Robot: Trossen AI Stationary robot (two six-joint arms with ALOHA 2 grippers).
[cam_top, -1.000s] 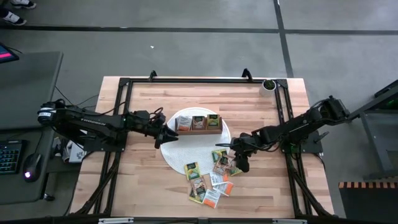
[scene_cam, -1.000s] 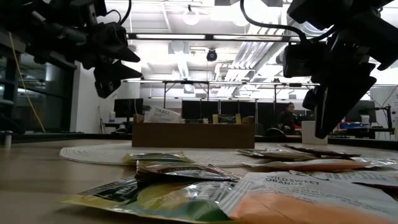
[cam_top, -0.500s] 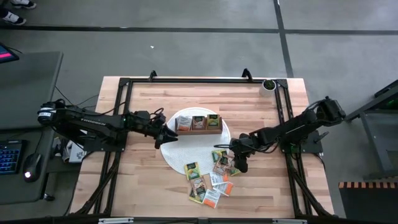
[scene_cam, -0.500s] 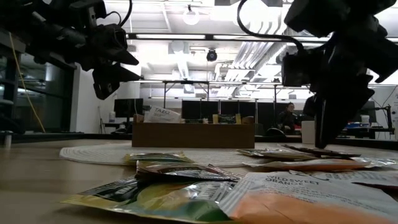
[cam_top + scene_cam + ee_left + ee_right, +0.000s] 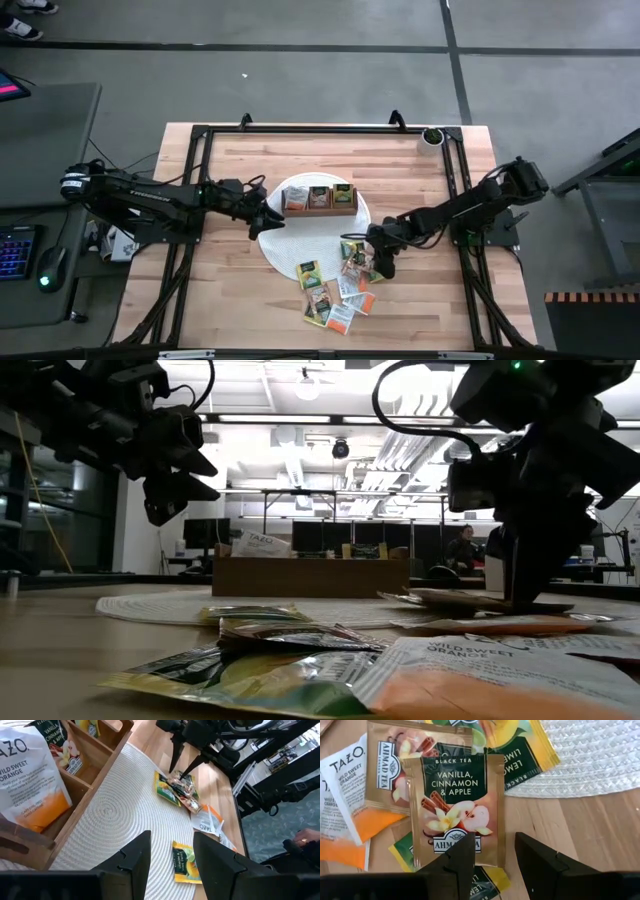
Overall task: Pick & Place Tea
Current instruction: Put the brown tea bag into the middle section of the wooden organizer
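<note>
We see a pale butcher-block table (image 5: 240,290) of narrow wooden strips, framed by black rails, standing on a grey floor crossed by dark lines. A round white woven mat (image 5: 290,252) with a ribbed spiral texture lies at the centre of the high view. On its upper edge sits a brown wooden three-compartment box (image 5: 320,199), already holding packets upright. Behind the table, the low view shows an open workshop with ceiling strip lights, monitors and a seated person far off.

The tea packets (image 5: 335,290) are flat, glossy paper squares in green, orange, white and brown, scattered below and to the right of the mat, some overlapping. The top one reads vanilla, cinnamon and apple (image 5: 452,807).

The right end effector (image 5: 378,264) is low over this pile at the centre right, its fingers spread, straddling the edge of that brown packet without closing on it. The left end effector (image 5: 270,220) hovers at the mat's left edge, fingers apart and holding nothing.
</note>
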